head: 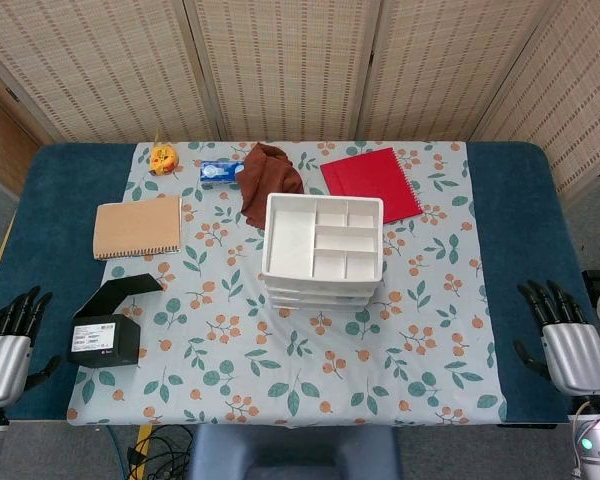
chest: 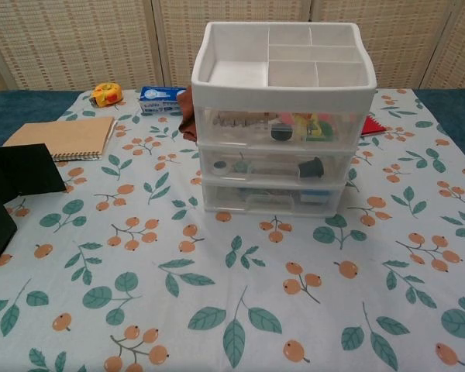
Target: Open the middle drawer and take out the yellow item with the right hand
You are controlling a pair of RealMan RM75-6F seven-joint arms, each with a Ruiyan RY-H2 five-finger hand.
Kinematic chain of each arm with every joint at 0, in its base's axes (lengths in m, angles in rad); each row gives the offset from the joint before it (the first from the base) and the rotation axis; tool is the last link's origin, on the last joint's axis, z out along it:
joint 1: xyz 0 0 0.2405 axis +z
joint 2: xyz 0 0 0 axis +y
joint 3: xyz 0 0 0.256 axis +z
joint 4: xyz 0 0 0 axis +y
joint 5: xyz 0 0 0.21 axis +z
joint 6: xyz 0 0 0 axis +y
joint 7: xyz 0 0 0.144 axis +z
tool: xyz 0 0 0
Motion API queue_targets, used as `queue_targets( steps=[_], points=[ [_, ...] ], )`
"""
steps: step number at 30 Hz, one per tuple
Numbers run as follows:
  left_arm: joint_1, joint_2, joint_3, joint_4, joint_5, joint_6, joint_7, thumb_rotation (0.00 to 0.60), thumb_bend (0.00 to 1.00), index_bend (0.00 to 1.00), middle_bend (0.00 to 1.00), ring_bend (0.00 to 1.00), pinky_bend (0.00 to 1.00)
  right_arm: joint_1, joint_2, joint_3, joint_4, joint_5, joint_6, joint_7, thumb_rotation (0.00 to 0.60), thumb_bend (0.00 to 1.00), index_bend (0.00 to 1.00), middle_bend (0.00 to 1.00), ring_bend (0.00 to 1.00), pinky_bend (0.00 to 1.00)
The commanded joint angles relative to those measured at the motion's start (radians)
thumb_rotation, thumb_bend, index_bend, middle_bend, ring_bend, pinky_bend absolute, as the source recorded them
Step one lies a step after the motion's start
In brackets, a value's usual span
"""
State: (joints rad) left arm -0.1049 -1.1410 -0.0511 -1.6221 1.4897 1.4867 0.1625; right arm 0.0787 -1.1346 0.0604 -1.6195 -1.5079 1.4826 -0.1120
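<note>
Woven-reed screens stand behind a blue table (head: 505, 200) covered by a pale cloth (head: 310, 370) printed with leaves and orange berries. In the head view, a white drawer unit (head: 323, 250) with a divided tray on top sits just past the middle of the cloth, toward its far edge. Behind it lie a brown rag (head: 268, 178) and a red notebook (head: 371, 183), the rag reaching the unit's far left corner. Near the far left corner of the cloth are a small yellow-orange toy (head: 162, 158) and a blue packet (head: 220, 173). A tan spiral notebook (head: 137, 227) lies by the left edge, and an open black box (head: 107, 325) sits closer to the near left corner. The left hand (head: 8, 340) is held in the air over the table's near left edge and the right hand (head: 568, 340) over the near right edge — both hold nothing, fingers spread, well apart from the drawers.

The chest view faces the unit's clear fronts. All three drawers look pushed in. The top drawer (chest: 283, 125) holds mixed small things, some of them yellow. The middle drawer (chest: 277, 166) shows a dark cap-like piece (chest: 311, 167) and other small bits — I cannot make out a yellow item inside it. The bottom drawer (chest: 273, 201) holds some things, one of them light blue. Neither hand shows here.
</note>
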Motion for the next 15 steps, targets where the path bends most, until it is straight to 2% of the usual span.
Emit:
queue_targets(
  steps=[1,15],
  points=[
    [-0.002,-0.001,0.0,0.001,0.001,-0.002,0.002,0.6,0.22,0.03,0.03,0.05,0.14,0.0,-0.001,0.0,0.001,-0.002,0.002,0.0,0.6,0.33,0.07,0.08,0.03,0.1],
    [-0.002,0.002,0.0,-0.002,0.012,0.008,-0.006,0.6,0.22,0.03,0.03,0.05,0.14,-0.014,-0.011,-0.003,0.01,-0.022,0.035,0.022,0.6,0.33,0.07,0.08,0.03,0.1]
  ],
)
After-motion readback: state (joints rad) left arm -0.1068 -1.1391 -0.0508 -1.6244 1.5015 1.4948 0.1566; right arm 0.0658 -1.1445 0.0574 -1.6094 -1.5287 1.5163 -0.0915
